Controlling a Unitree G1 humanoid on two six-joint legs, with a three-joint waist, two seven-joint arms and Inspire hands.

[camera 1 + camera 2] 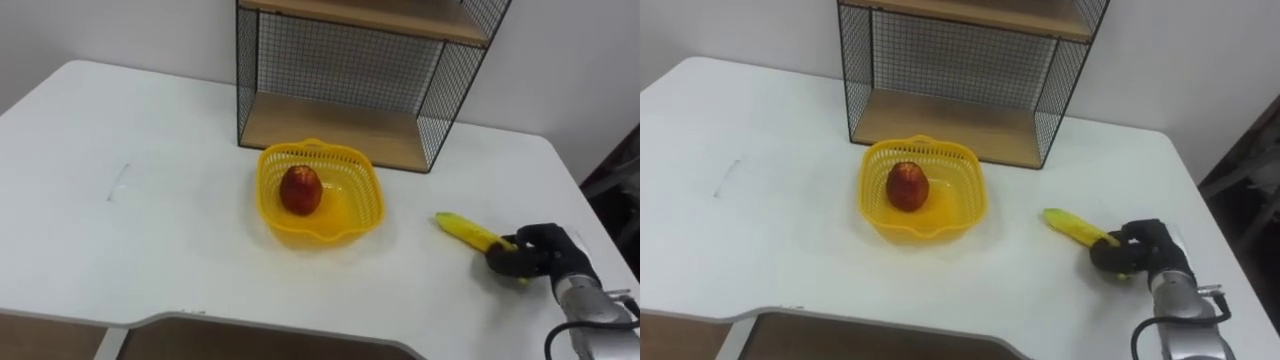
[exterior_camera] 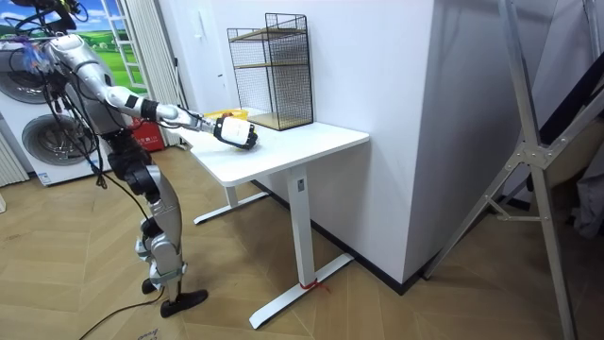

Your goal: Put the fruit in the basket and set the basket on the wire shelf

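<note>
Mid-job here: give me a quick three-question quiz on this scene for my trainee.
1. True or false: the apple lies inside the yellow basket.
2. What does the right hand hold? A) the basket B) the banana C) nothing
3. Fill in: the basket stands on the table, in front of the wire ____.
Key: 1 true; 2 B, fingers curled round the banana's end; 3 shelf.

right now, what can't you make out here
Near end of banana: eye views, under the curled right hand.
Top of wire shelf: eye views, cut off by the upper edge.
Basket: room view, mostly behind the right hand, too small to show its fruit.
</note>
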